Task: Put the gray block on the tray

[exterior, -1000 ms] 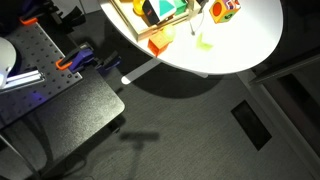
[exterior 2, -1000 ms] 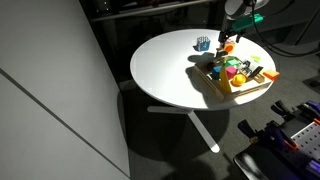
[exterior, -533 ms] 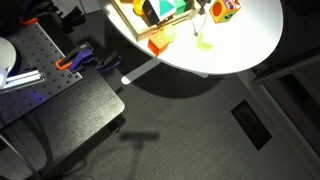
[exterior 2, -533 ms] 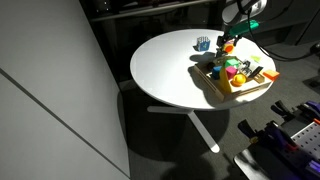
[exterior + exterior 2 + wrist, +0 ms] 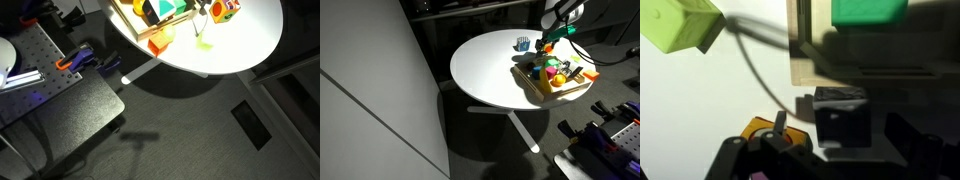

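Table [image 5: 485, 70], round and white in both exterior views, carries the tray [image 5: 563, 93] near its edge; the light-wood tray is crowded with coloured blocks, and the gripper [image 5: 548, 42] hangs just beside its rim. In the wrist view the fingers are spread wide at the bottom of the picture and grip nothing. The gray block [image 5: 843, 118] lies in deep shadow between them, just on the near side of the tray's rim, with the orange block [image 5: 762, 130] just beside it and the pale green block [image 5: 680, 25] well apart.
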Controlling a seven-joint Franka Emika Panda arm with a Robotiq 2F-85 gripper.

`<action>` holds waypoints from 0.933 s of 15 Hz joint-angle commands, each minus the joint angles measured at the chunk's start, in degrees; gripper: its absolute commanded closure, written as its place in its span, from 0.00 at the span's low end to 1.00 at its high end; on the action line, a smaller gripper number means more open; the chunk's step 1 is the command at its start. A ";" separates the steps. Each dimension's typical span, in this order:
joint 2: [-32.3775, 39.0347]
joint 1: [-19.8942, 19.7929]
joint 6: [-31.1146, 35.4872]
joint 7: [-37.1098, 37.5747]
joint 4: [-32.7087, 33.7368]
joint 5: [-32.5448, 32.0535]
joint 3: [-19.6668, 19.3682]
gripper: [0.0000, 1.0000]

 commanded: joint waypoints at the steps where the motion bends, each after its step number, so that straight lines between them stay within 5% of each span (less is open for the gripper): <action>1: 1.87 -0.24 1.69 -1.60 1.94 -0.15 -0.18 0.00; 7: 3.18 -0.20 4.44 -2.18 1.69 -0.20 -0.30 0.00; 8: 3.33 -0.22 4.76 -2.22 1.68 -0.12 -0.29 0.25; 9: 3.51 -0.19 5.21 -2.31 1.66 -0.14 -0.35 0.26; 14: 2.98 0.00 5.93 -2.46 1.04 0.03 -0.54 0.66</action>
